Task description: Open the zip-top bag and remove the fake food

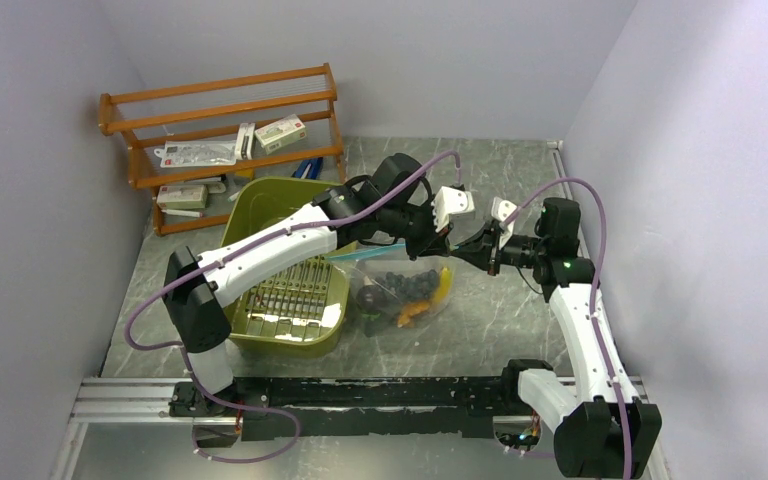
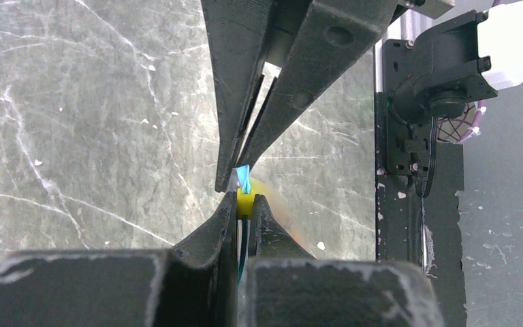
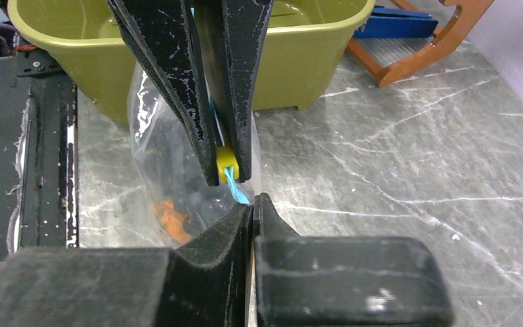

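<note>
Bare table [image 1: 490, 330] lies open to the right of the zip-top bag [image 1: 390, 288] and in front of it. Its left side is shut off by the olive bin [image 1: 265, 200] — wooden rack [image 1: 222, 105] behind that.

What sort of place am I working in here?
Likely a lab robot test cell: plain pale walls box in a marble-patterned table, an aluminium rail runs along its near edge, and the props look staged: a wooden rack, an olive bin and the zip-top bag of toy food.
</note>
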{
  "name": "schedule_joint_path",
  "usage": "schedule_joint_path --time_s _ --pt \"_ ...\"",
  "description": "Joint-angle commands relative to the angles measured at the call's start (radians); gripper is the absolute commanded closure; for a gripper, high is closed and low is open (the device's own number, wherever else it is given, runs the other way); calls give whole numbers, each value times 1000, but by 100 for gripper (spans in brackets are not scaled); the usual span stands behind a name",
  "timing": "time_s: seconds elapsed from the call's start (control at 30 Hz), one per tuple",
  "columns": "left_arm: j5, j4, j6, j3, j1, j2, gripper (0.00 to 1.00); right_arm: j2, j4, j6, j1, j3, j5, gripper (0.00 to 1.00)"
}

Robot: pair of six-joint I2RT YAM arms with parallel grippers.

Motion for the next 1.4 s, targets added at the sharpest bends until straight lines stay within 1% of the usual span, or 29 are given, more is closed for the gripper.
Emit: schedule_joint_path --time_s 0.0,0.07,0.13,0.2,0.3,0.37,0.53,0.63,0.67,0.73,0.77,0.83,0.9,1.0,1.1,1.23,1.37 --pt "25 -25 12 32 3 9 93 -23 35 10 -1 8 -17 100" --pt "9 -33 14 28 4 7 93 -24 29 8 -1 12 -22 100" --pt "-22 -37 12 16 3 2 93 -27 50 39 -2 9 -7 100" --pt "-72 -37 6 -5 3 -9 93 -31 92 90 -3 -3 30 100" --pt "-147 -30 1 -51 4 -34 93 -32 97 92 -3 -11 45 100" --pt "-173 -33 2 -70 4 -44 93 -34 120 117 -2 -16 49 100" --pt "-187 -75 7 -65 7 -40 93 -38 155 151 -2 -23 46 100" --pt "-155 -44 -1 -69 8 -47 93 -30 85 88 -2 -7 10 100" --pt "-138 -32 -4 -67 8 -48 93 -28 55 54 -2 5 -1 94" --pt "-104 -26 -8 -46 8 -39 93 -26 -35 -29 -2 27 -39 77" --pt "-82 -31 -5 -29 8 -32 93 -26 -79 -64 -3 39 -43 73" --pt "-62 -50 -2 5 7 -14 93 -30 -116 -89 -3 48 -34 70" --pt "-48 -67 5 27 7 -3 93 -35 -106 -80 -2 42 -10 68" --pt "-25 -73 6 29 8 -4 93 -48 -36 -19 -1 19 9 65" --pt "-10 -68 7 24 8 -7 93 -51 -26 -21 -1 17 7 65" --pt "3 -105 12 45 8 7 93 -67 25 14 -1 9 23 65" --pt "23 -116 10 57 7 15 93 -61 23 11 -1 17 -11 66"
